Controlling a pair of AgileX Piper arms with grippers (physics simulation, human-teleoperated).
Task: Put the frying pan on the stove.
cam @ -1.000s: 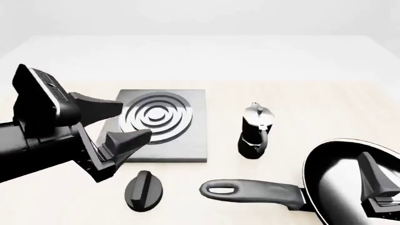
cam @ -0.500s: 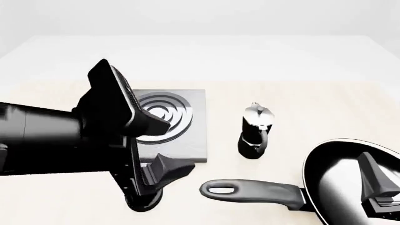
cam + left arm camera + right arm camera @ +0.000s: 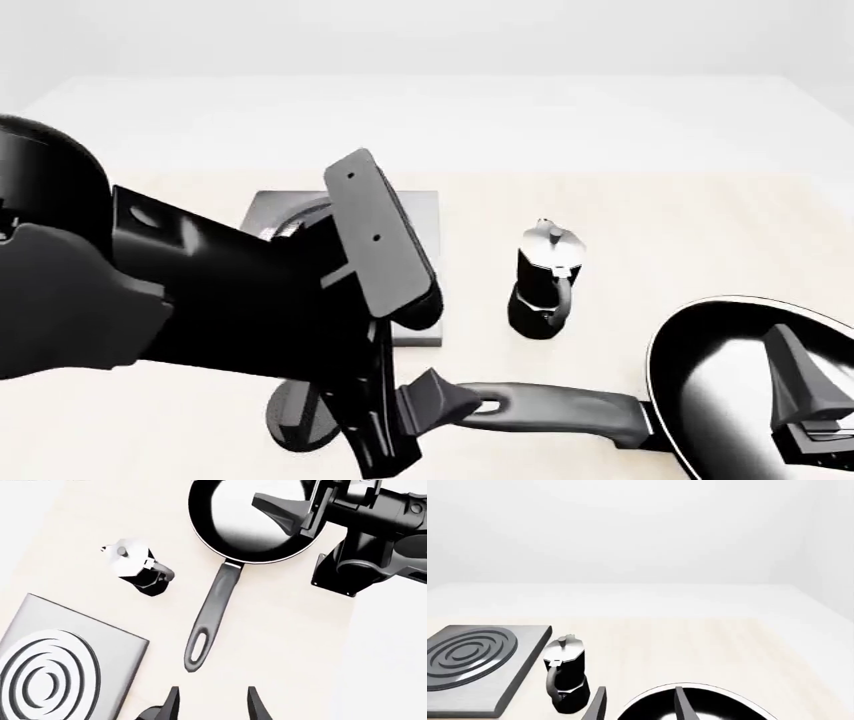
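The glossy black frying pan lies on the table at the front right, its long handle pointing left. My left gripper hovers open at the handle's loop end; in the left wrist view the left gripper has nothing between its fingers. The right gripper hangs open over the pan bowl, holding nothing. The grey stove sits at centre left, mostly hidden by my left arm. Its ringed burner shows in the left wrist view, and the stove also shows in the right wrist view.
A black-and-silver moka pot stands upright between the stove and the pan. The black oval knob lies in front of the stove, partly covered by my left arm. The right arm crosses the left wrist view beside the pan.
My left arm has swung right and toward the table's front, from over the stove to the pan handle's end. It now covers most of the stove. The pan and right gripper have not moved.
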